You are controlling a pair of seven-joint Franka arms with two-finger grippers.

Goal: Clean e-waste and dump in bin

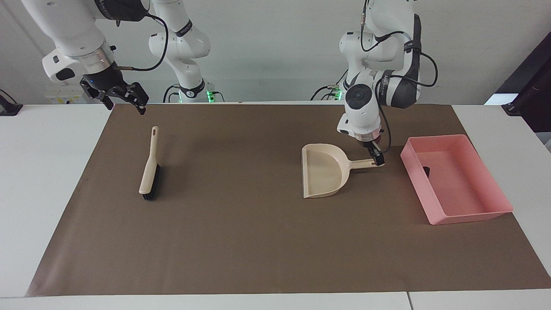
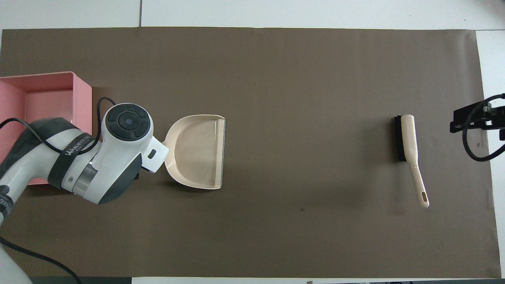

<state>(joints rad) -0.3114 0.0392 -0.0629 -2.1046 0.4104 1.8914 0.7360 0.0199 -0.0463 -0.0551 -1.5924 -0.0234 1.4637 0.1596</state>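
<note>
The pink bin point(image 1: 469, 214) sits in the middle band of the facing view at the left arm's end of the table, on the brown mat point(image 1: 241, 241) and close to that mat's short edge. All I can make out inside it is a small dark bit point(image 1: 426, 172), low against the inner wall on the dustpan's side; what it is exactly I cannot tell. In the overhead view a good part of the bin point(image 2: 83, 98) shows past the arm.

The beige dustpan point(image 1: 323, 172) lies flat on the mat just beside the bin but apart from it. Its handle points at the bin and its wide mouth faces the right arm's end of the table. From above its scoop point(image 2: 197, 154) shows plain beige.

A broad stretch of brown mat runs between the dustpan and the brush point(image 1: 150, 172). The brush lies on the mat toward the right arm's end, bristles farther from the robots and handle pointing toward them. The mat's long edges run close to the white table point(image 1: 43, 172) edges, with more brown in the lower part of the facing view.

The left gripper point(image 1: 379, 160) is down at the very tip of the dustpan's handle, between pan and bin. Whether it grips the handle or has let go I cannot tell. The right gripper point(image 1: 125, 105) hangs in the air near the top of the frame, over the mat's short edge by the brush, spread wide and holding nothing.
</note>
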